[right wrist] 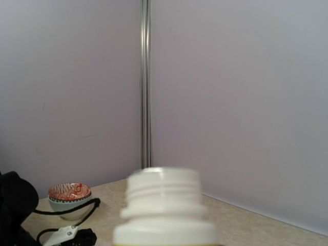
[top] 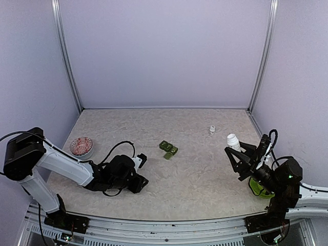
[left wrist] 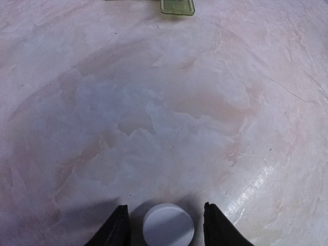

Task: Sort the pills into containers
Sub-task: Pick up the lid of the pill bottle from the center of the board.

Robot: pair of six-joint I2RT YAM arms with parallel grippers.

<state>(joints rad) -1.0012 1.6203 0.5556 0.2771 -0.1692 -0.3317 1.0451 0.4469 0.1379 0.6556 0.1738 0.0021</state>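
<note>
Left of the green containers, the left pincer gapes around a white cap on the table without touching it. The cap is probably light, rigid and slick, so pinch across its rim. Right of the containers, the right pincer clamps the uncapped bottle.

The white bottle is uncapped and held upright, threaded neck up, in the right end effector. A round white cap lies flat between the fingers of the left end effector. 4 squarish green pieces cluster in the middle of the tabletop. A red-patterned bowl sits far left. A green bowl sits far right, partly hidden.
</note>
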